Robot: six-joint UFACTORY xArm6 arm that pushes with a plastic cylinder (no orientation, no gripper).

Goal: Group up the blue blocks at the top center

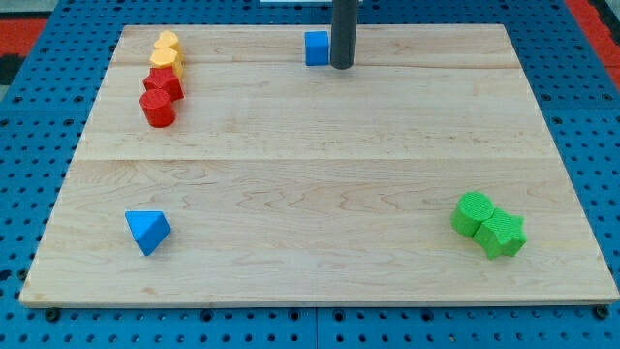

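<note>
Rod end, my tip [341, 66], rests just right of the blue cube [316, 47] at the wooden board's [310, 194] top centre; no claw shows. The blue triangular block [147, 231] lies far off, bottom left. No containers appear.

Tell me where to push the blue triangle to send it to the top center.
Set my tip against the blue triangle's lower-left side, coming from the view's bottom left. The blue cube lies up and right, so pushing there drives it that way.
</note>
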